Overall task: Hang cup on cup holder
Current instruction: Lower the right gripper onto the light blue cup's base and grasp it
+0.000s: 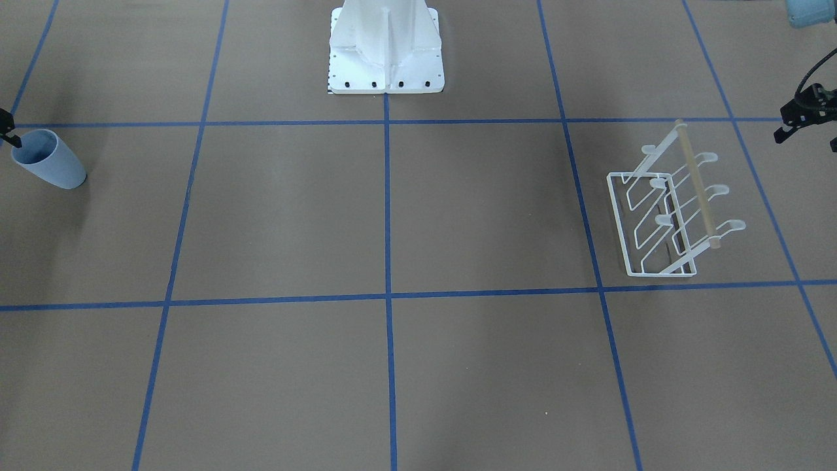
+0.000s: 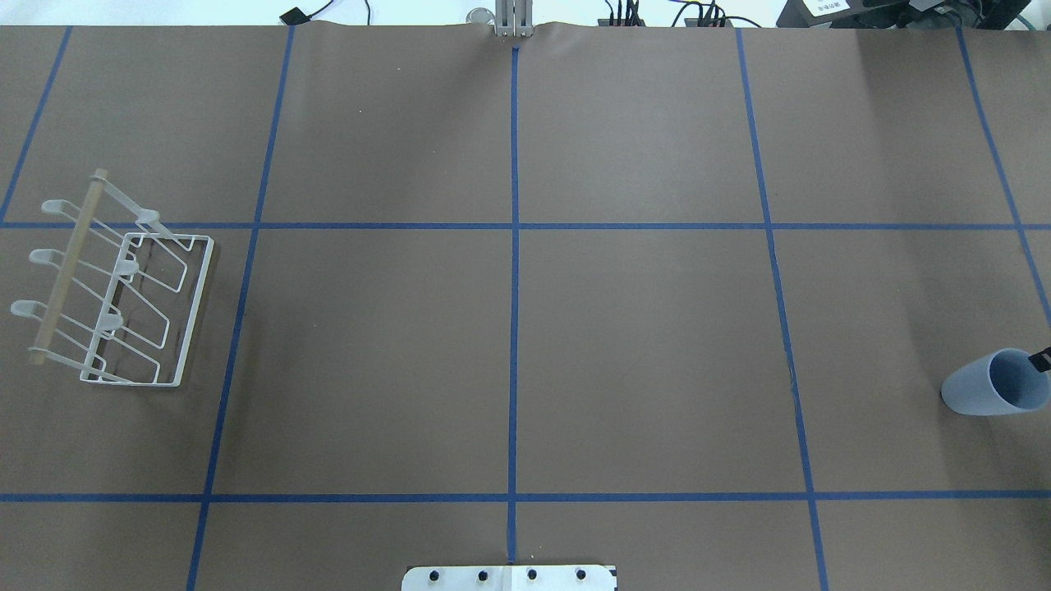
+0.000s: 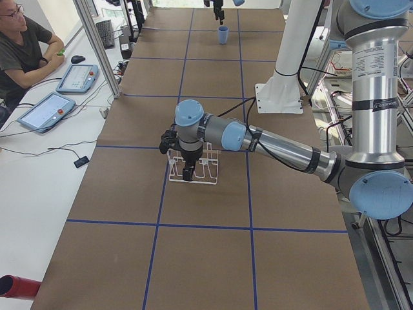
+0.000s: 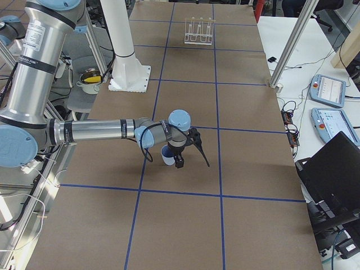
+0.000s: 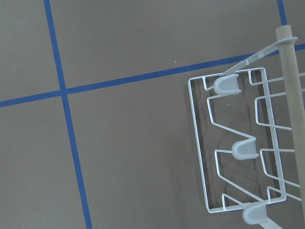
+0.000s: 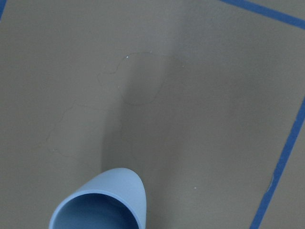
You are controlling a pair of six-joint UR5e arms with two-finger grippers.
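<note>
The light-blue cup [image 1: 49, 160] stands upright near the table's end on my right; it also shows in the overhead view [image 2: 993, 384] and at the bottom of the right wrist view [image 6: 100, 200]. My right gripper [image 4: 190, 159] hangs over it with its fingers spread, and one fingertip [image 1: 12, 137] is at the cup's rim. The white wire cup holder [image 1: 673, 209] with its beige wooden rod stands at the table's other end [image 2: 115, 287]. My left gripper [image 1: 808, 139] hovers beside and above it, open and empty. The left wrist view shows the holder's base and paddle tips [image 5: 238, 143].
The white bolted pedestal [image 1: 386, 52] stands at the robot's side of the table, mid-length. Blue tape lines [image 2: 514, 287] grid the brown table. An operator [image 3: 22, 45] sits at a side desk with tablets. Cables and a laptop lie beyond the table's far edge.
</note>
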